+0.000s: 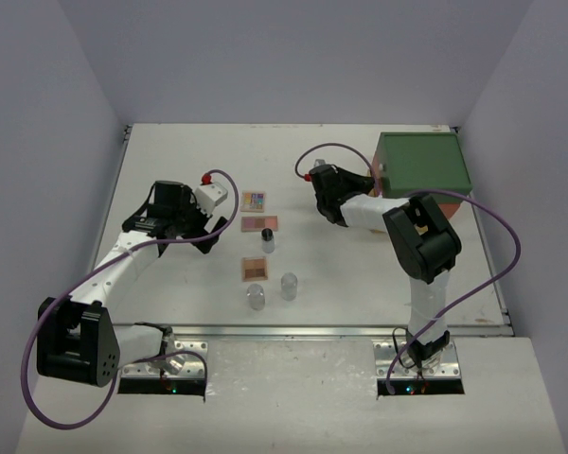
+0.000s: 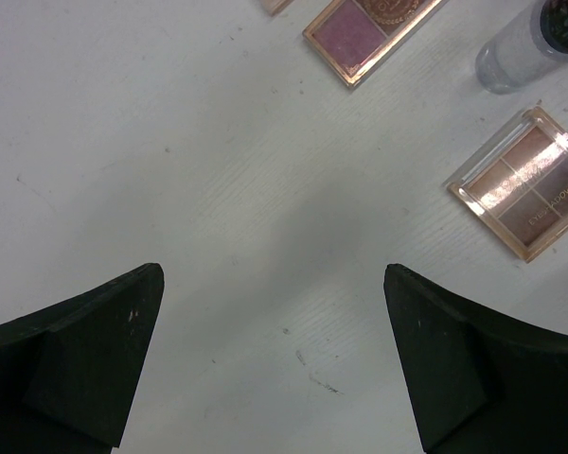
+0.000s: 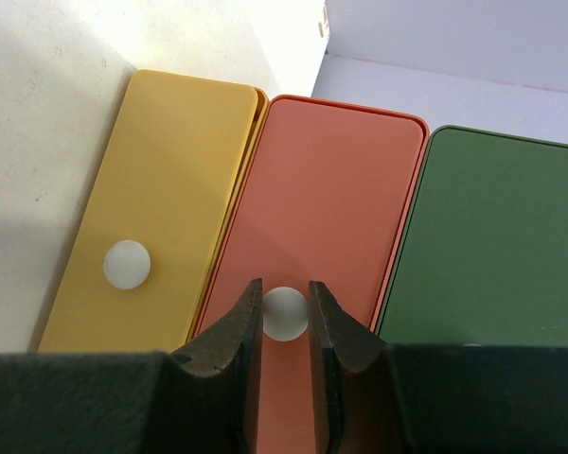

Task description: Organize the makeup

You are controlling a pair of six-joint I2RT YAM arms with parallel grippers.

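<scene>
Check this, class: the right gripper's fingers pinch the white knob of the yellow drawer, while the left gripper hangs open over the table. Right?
Wrong drawer: the right wrist view shows the right gripper pinching the white knob of the orange drawer. The left gripper does hang open over the table.

**White table: makeup mid-table, drawer box at far right**

The white rectangular tabletop [image 1: 341, 284] carries a multicoloured square palette [image 1: 254, 200], a pink palette [image 1: 259, 223], a black-capped bottle [image 1: 267, 241] and a brown palette [image 1: 254, 269] in a loose column. Nearer stand a clear round jar [image 1: 289, 286] and a second clear jar [image 1: 257, 297]. A green-topped box [image 1: 421, 163] with yellow and orange drawers, each bearing a white knob [image 3: 286, 312], sits far right.
</scene>
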